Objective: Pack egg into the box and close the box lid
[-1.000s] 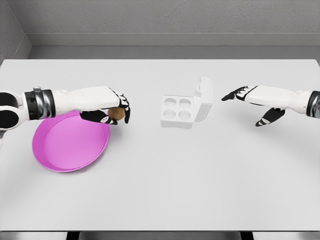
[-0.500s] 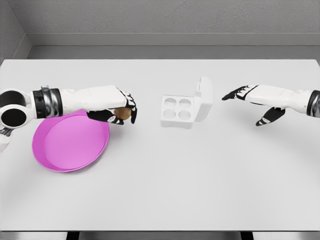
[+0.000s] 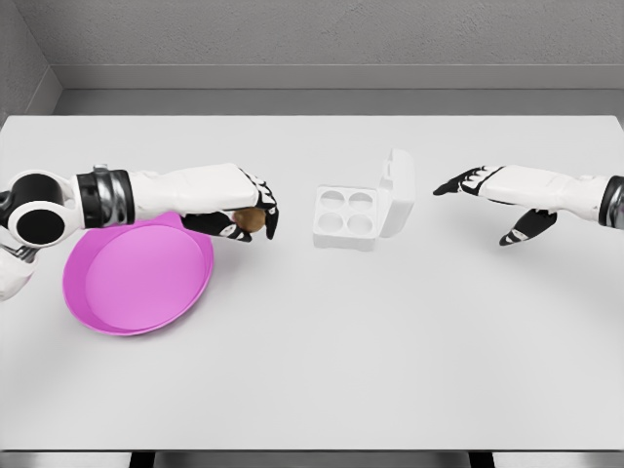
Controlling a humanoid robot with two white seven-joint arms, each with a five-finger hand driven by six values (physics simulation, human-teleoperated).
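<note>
Brown egg (image 3: 253, 220) gripped in left hand (image 3: 246, 207), white box (image 3: 347, 217) open, four cups bare

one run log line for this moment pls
left hand: holds egg, between pink plate and open box | right hand: open, idle

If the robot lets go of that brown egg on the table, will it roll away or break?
The egg is round, so on the flat table it would probably roll. Eggs usually crack easily, so a drop might break it, though this cannot be seen. The left robot hand wraps fingers around it, which likely keeps it from slipping.
</note>
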